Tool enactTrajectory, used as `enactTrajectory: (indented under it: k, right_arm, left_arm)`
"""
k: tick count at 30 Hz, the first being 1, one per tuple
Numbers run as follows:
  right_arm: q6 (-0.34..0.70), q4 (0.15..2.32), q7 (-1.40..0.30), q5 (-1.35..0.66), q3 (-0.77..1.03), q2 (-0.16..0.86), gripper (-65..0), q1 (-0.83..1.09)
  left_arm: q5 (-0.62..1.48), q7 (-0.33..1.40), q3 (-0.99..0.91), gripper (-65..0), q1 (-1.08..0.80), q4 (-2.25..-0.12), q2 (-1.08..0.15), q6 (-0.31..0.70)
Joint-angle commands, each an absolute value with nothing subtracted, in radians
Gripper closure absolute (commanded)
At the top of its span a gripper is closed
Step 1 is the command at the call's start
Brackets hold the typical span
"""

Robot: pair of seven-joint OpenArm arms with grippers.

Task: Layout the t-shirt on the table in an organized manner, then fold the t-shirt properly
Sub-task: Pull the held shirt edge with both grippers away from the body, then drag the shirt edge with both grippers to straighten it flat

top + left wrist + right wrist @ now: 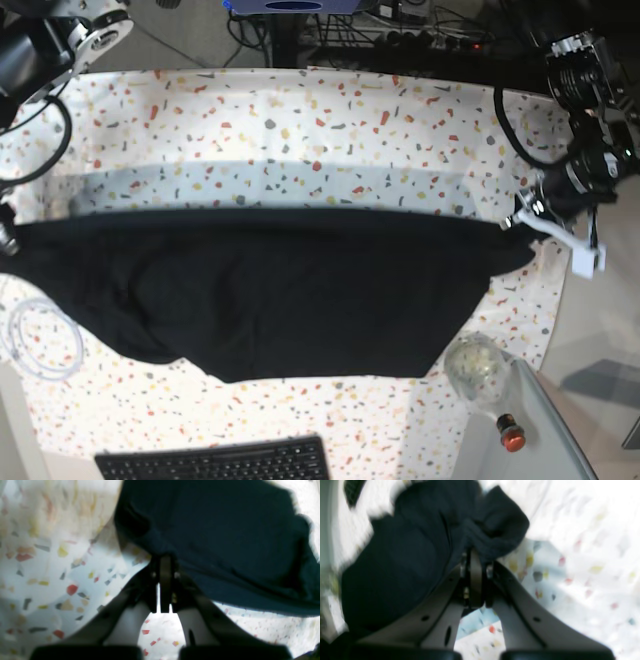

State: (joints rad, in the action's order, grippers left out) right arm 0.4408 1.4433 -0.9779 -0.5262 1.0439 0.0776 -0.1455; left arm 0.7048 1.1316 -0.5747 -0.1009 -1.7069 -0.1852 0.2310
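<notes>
The black t-shirt hangs stretched in a wide band across the speckled table, its upper edge taut and straight. My left gripper holds its end at the right of the base view. In the left wrist view the left gripper is shut on the edge of the t-shirt. My right gripper is shut on a bunched fold of the t-shirt. In the base view that end reaches the far left edge, where the right gripper barely shows.
A black keyboard lies at the table's front edge. A coil of clear cable lies at the front left. A clear round object and a red-topped item sit at the front right by a plain grey side surface.
</notes>
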Motion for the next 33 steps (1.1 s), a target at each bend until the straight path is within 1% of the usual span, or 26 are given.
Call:
enactTrajectory:
  k: [1,3,5,8,9,11,14,19,21,24,26,29,31,33]
  right_arm:
    - [0.432,1.503,-0.969,-0.547,1.038,0.099,0.0,-0.177]
    - [0.426,1.555,-1.000,-0.541,1.000,0.117,0.0,-0.225]
    - [0.421,1.557,-1.013,-0.539,0.928,0.159,0.0,-0.285]
    - [0.321,1.524,-1.007,-0.542,0.819,0.229,0.0,-0.381]
    - [0.305,1.498,-1.006,-0.542,0.791,0.248,0.0,-0.420]
    - [0.300,1.420,-0.986,-0.542,0.743,0.288,0.0,-0.504]
    - [0.300,1.288,-0.894,-0.541,0.699,0.348,0.0,-0.596]
    - [0.298,1.046,-0.690,-0.547,0.549,0.449,0.0,-0.776]
    - [0.298,0.978,-0.627,-0.544,0.507,0.483,0.0,-0.865]
    - [0.302,0.921,-0.559,-0.545,0.443,0.515,0.0,-0.981]
    - [0.302,0.921,-0.552,-0.547,0.414,0.549,0.0,-1.035]
    - [0.303,0.921,-0.553,-0.549,0.401,0.565,0.0,-1.104]
    - [0.303,0.963,-0.593,-0.550,0.410,0.584,0.0,-1.096]
    - [0.303,1.044,-0.654,-0.562,0.438,0.598,0.0,-1.023]
  left_arm:
    - [0.708,1.127,-0.576,0.0,-0.067,-1.751,-0.211,0.205]
    - [0.710,1.176,-0.573,0.0,-0.002,-1.793,-0.208,0.174]
    - [0.711,1.233,-0.552,0.0,0.099,-1.801,-0.206,0.165]
    - [0.705,1.277,-0.476,0.0,0.263,-1.797,-0.208,0.150]
    - [0.704,1.277,-0.453,0.0,0.308,-1.785,-0.208,0.136]
    - [0.688,1.277,-0.395,0.0,0.421,-1.701,-0.206,0.127]
    - [0.644,1.268,-0.308,0.0,0.568,-1.544,-0.196,0.127]
    - [0.615,1.084,-0.147,0.0,0.805,-1.302,-0.191,0.127]
    - [0.616,1.010,-0.107,0.0,0.897,-1.211,-0.186,0.127]
    - [0.619,0.926,-0.096,0.0,1.026,-1.086,-0.159,0.127]
    - [0.619,0.920,-0.116,0.0,1.075,-1.063,-0.139,0.127]
    - [0.619,0.921,-0.168,0.0,1.099,-1.064,-0.114,0.127]
    - [0.621,0.947,-0.193,0.0,1.079,-1.107,-0.097,0.127]
    - [0.621,0.984,-0.222,0.0,1.007,-1.165,-0.094,0.127]
